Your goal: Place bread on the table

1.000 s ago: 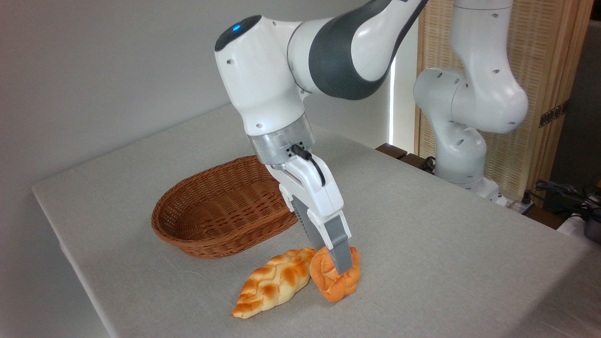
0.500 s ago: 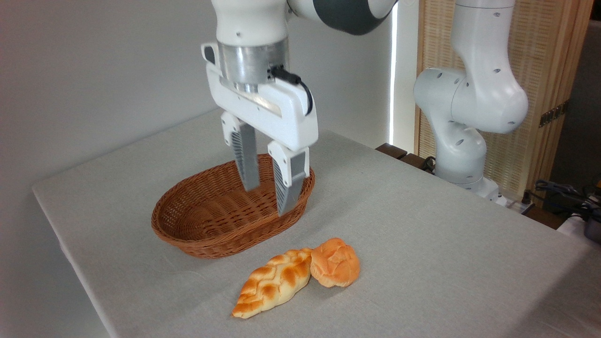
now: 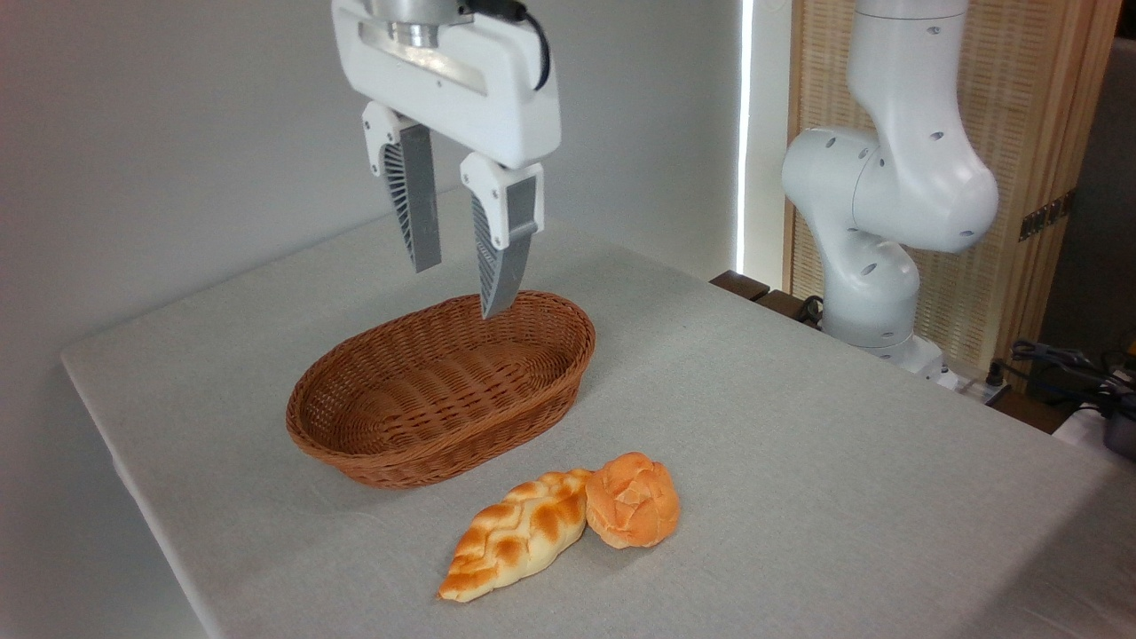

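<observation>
Table (image 3: 843, 497) bears bread (image 3: 632, 512); end effector (image 3: 460, 286) open, empty.

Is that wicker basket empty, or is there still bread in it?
Empty. The basket shows only bare weave inside; the round bun and the braided loaf lie on the table in front of it.

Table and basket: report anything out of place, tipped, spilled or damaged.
Nothing stands out. The bread sits whole on the table, touching the end of the braided loaf. The wicker basket is upright with nothing in it. The gripper hangs open above the basket, holding nothing.
</observation>
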Tool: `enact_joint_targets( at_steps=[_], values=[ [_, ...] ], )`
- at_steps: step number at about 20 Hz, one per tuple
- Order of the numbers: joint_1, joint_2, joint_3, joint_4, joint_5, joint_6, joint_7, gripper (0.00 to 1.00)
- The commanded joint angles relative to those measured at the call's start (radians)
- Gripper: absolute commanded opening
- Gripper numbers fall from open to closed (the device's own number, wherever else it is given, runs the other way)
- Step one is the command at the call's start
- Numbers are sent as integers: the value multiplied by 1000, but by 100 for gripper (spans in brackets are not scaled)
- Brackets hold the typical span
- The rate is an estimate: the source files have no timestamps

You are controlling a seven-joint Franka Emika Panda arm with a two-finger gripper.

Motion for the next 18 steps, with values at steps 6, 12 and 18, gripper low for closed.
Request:
enact_joint_targets(
  at_steps=[6, 12, 18],
  values=[
    [-12, 55, -33, 27, 57, -21, -46, 100],
    [-22, 56, -59, 32, 129, -22, -82, 100],
    [-25, 56, -59, 32, 129, -22, -82, 100]
  ],
)
